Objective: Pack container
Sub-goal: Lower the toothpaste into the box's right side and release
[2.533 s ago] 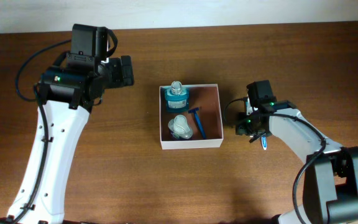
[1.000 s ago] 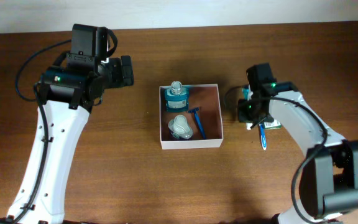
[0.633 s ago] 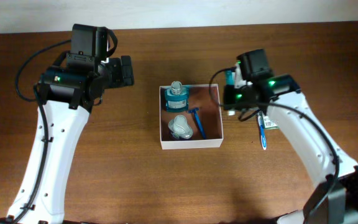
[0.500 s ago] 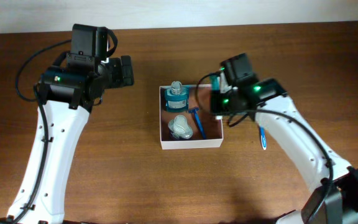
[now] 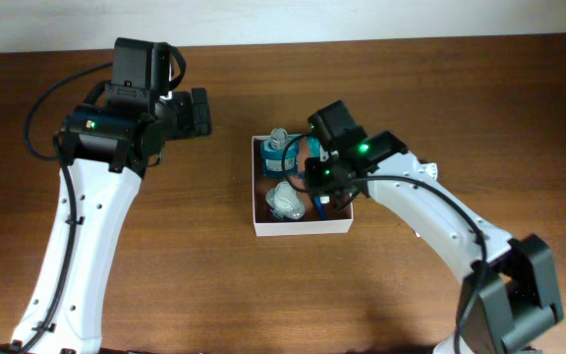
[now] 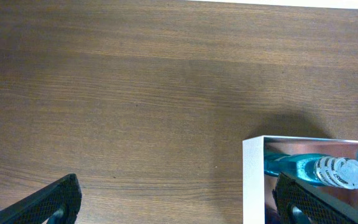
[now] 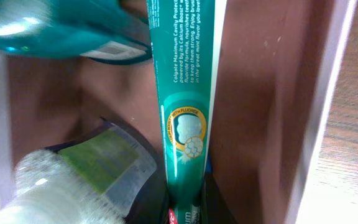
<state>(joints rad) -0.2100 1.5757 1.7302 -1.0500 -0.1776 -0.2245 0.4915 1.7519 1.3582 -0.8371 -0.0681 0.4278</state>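
One square, shallow white container (image 5: pixel 303 228), brownish-pink inside.

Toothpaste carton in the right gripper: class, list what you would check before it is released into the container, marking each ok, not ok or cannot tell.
1. Right gripper shut on toothpaste carton: ok.
2. Carton above container floor, inside its walls: ok.
3. Carton clear of teal bottle: cannot tell.
4. Floor under carton free: cannot tell.
5. Left gripper open, away from container: ok.

Shallow white square container (image 5: pixel 303 228), brownish-pink inside, open-topped
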